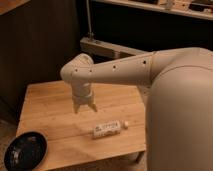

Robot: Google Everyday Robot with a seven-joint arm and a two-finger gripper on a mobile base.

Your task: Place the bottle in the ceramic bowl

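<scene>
The ceramic bowl (pixel 25 150) sits at the front-left corner of the wooden table (pixel 50 100). To its right the gripper (pixel 84 107) hangs over the tabletop, fingers spread wide and empty. Further right and nearer the front edge, the bottle (pixel 106 129) lies on its side, cap pointing right.

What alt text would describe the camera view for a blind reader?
The robot's open hand hangs over a wooden table, apart from the bottle lying on its side nearer the camera. The black ceramic bowl sits empty at the picture's lower left.
</scene>
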